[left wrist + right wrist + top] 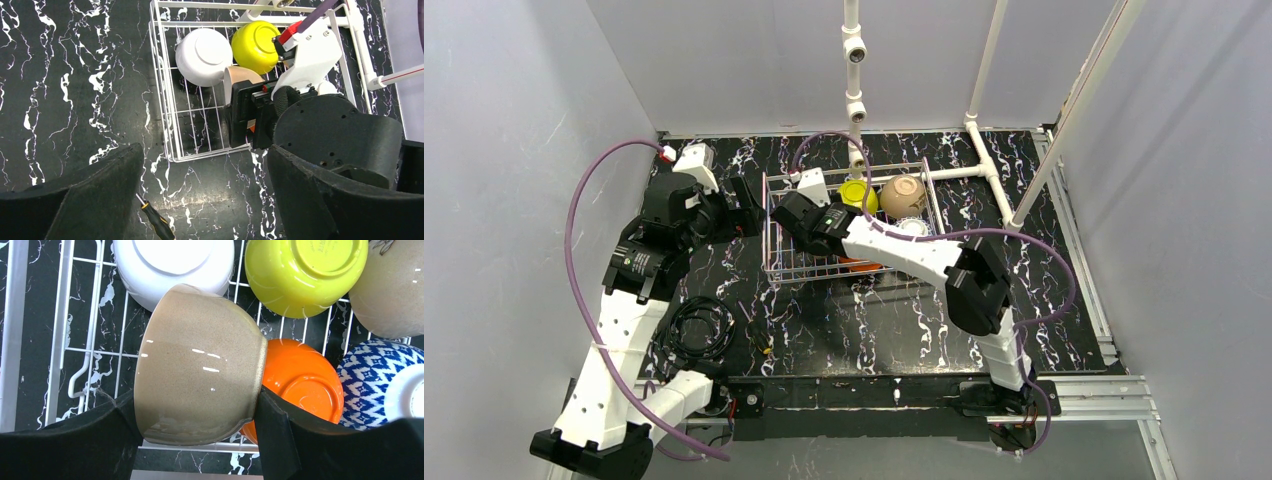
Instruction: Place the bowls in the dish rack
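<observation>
My right gripper (195, 415) is shut on the beige-brown bowl (200, 370), which is tilted on its side over the near left part of the dish rack (65, 315). In the rack, upside down, lie a white bowl (170, 265), a yellow-green bowl (305, 275), a tan bowl (390, 295), an orange bowl (305, 380) and a blue-and-white bowl (375, 380). My left gripper (200, 200) is open and empty over the table, just outside the rack's (162, 100) left side. From above, the right gripper (789, 215) is inside the rack (774, 270) and the left gripper (749, 205) beside it.
A black-and-yellow screwdriver (155, 222) lies on the marble table near my left fingers. A coil of black cable (699, 330) lies by the left arm. The white pipe frame (984, 165) stands behind and right of the rack. Grey walls close in all sides.
</observation>
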